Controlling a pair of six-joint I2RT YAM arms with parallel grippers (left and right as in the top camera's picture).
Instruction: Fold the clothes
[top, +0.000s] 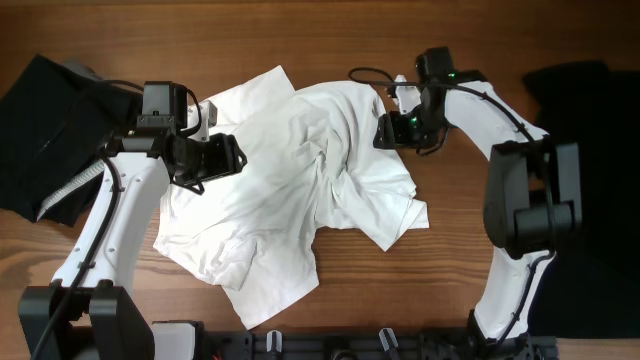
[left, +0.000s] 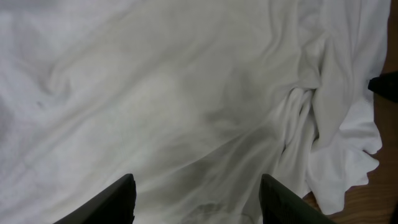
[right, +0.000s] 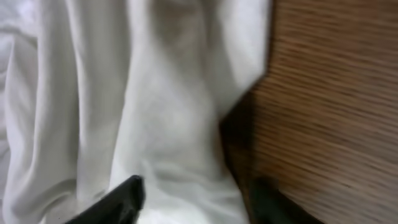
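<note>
Overhead view. The white T-shirt (top: 290, 190) lies crumpled and unfolded at mid-table (top: 330, 40), with a bunched ridge of folds down its centre. One corner points to the top left, and a loose flap hangs toward the near edge. Your left hand (top: 232, 155) sits over the shirt's left side. Your right hand (top: 383, 132) is at the shirt's upper right edge. A black garment (top: 40, 140) lies at the far left, partly under your left arm. A second black garment (top: 585, 120) lies at the far right, well apart from the shirt.

Left wrist view. Your left hand (left: 196, 186) is spread wide, and both dark fingers (left: 118, 202) show at the bottom of the frame. Nothing is gripped between them. The white T-shirt (left: 186, 93) fills nearly the whole view beneath, smooth on the left and gathered into thick folds on the right. A strip of bare table (left: 388, 149) shows at the right edge.

Right wrist view. Your right hand (right: 196, 186) is also spread and pinches nothing. One finger (right: 118, 202) is over the cloth; the other is over wood. The shirt's (right: 124, 93) rumpled edge runs down between them. Bare table (right: 336, 93) lies to the right. You cannot tell from here whether the fingers touch the cloth.
</note>
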